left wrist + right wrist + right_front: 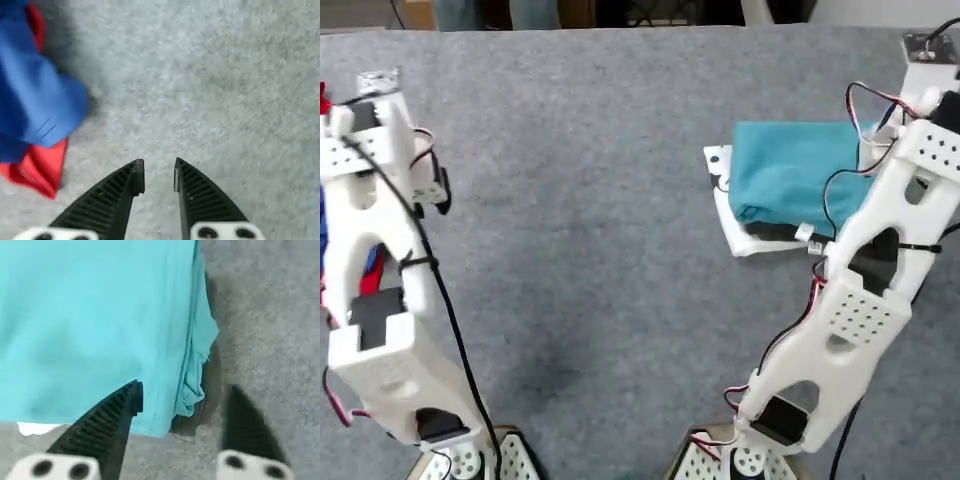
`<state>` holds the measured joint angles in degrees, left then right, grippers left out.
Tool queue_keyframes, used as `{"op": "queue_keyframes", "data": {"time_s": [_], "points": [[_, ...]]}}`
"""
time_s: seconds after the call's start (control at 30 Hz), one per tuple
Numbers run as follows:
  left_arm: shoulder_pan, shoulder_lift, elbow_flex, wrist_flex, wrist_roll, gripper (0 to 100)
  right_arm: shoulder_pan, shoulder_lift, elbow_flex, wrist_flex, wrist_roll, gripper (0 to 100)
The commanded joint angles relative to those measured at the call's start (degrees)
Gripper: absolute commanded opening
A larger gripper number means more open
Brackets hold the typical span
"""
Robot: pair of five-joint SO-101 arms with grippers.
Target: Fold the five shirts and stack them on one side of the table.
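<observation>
Facing the left gripper (159, 175): a crumpled blue cotton shirt (30, 95) is lying over a red cotton shirt (35, 167), well apart from the folded teal cotton shirt (790, 170).
Left gripper: hanging slightly parted, holding nothing.
Right gripper (182, 400): hovering wide apart over the teal shirt's edge, gripping nothing.
Nearer arm: the left one is probably sitting closer to the unfolded pile.

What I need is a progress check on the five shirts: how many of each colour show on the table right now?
Teal shirt: 1
White shirt: 1
Dark shirt: 1, a sliver between those two
Blue shirt: 1
Red shirt: 1
Total: 5
</observation>
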<state>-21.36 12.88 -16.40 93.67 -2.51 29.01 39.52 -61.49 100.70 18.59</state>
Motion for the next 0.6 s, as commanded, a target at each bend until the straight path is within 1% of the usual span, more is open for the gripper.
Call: {"op": "queue_keyframes", "data": {"time_s": [0.0, 0.03, 0.07, 0.2, 0.33, 0.43, 0.57], "points": [[-2.24, -5.89, -2.77, 2.99, -1.67, 13, -1.49, -2.33, -2.77, 0.26, -3.6, 2.0], [-2.95, -6.77, -2.77, 3.6, -1.67, 13, -1.32, -1.45, -2.77, 0.0, -3.78, 5.1], [-3.91, -7.56, -2.68, 4.22, -1.67, 13, -1.23, -0.13, -2.77, -0.26, -3.78, 6.0], [-7.96, -10.11, -2.42, 7.12, -1.67, 13, 1.67, 6.73, -3.3, -2.81, -3.78, 1.5], [-11.74, -14.86, 4.44, 7.21, -1.67, 13, 4.22, 13.49, -3.3, -5.71, -3.69, 1.5], [-14.2, -21.1, 11.65, 7.12, -1.67, 13, 3.52, 15.69, -3.82, -5.27, -3.69, 1.8], [-16.84, -29.63, 17.89, 7.03, -1.67, 13, 0.09, 13.85, -10.51, -0.18, -3.69, 1.8]]}}
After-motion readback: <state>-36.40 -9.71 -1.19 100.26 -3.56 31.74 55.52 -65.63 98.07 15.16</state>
